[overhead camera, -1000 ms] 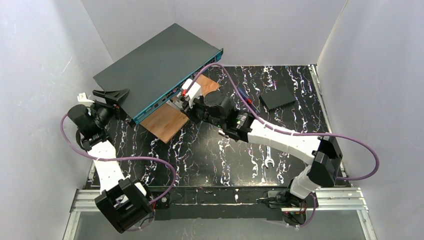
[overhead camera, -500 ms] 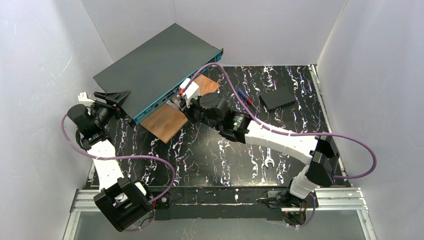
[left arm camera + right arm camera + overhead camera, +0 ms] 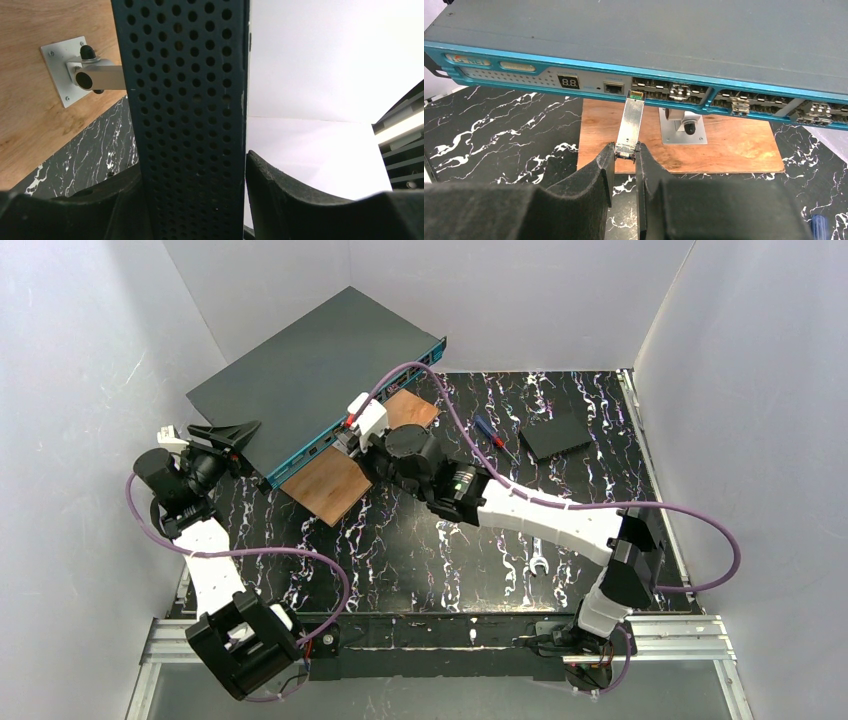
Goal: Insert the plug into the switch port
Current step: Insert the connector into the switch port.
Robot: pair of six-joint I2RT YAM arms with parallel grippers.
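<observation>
Right arm [image 3: 540,515] outstretched, plug [image 3: 630,122] at switch [image 3: 674,40]

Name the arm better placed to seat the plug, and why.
Right. The right end effector pinches the slim silver metal plug, tip at the teal port row of the large dark grey metal switch. The left end effector grips its perforated side.
</observation>
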